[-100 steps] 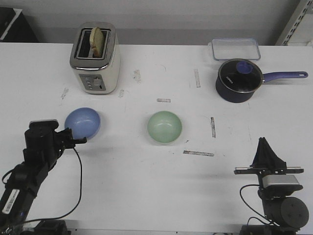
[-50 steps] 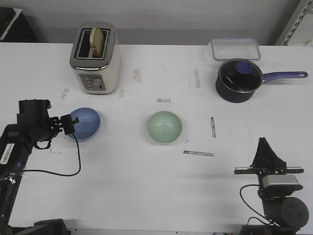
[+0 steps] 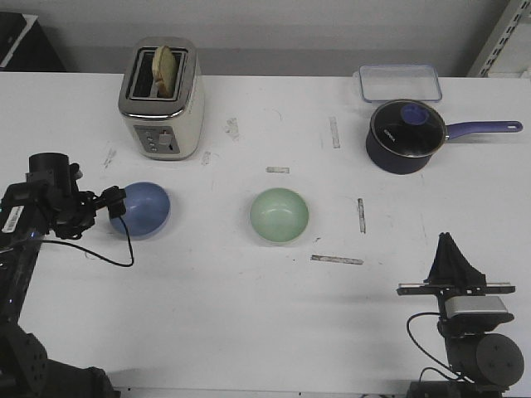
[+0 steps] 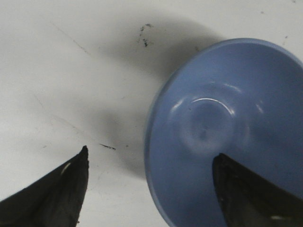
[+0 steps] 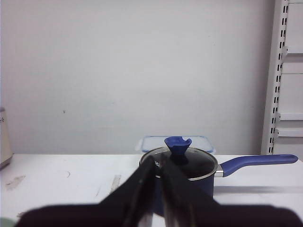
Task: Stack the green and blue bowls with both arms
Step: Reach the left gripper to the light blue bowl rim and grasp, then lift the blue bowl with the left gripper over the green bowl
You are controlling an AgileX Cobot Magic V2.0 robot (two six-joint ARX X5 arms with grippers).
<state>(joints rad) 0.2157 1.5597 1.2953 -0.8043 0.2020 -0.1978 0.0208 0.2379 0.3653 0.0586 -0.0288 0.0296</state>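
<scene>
Blue is the bowl (image 3: 140,209) on the left part of the white table (image 3: 249,315), in front of the toaster (image 3: 161,98). The left gripper (image 3: 116,201) is right at the near-left rim of this blue bowl. In the left wrist view its 2 black fingers (image 4: 57,191) are spread wide, 1 over the bare table and 1 over the inside of the blue bowl (image 4: 227,127), so the rim sits between them. I cannot tell if the fingers touch the bowl.

The green bowl (image 3: 280,215) sits near the middle of the table, well apart from the blue one, with its open side up.

The right gripper (image 3: 450,259) is high at the near-right corner, far from both bowls. In the right wrist view its fingers (image 5: 142,189) are pressed close together with nothing in them.

A slice of bread (image 3: 168,68) sticks up out of the toaster. At the far right stands a dark blue saucepan (image 3: 404,135) with a glass lid, and behind it a clear plastic box (image 3: 398,82).
</scene>
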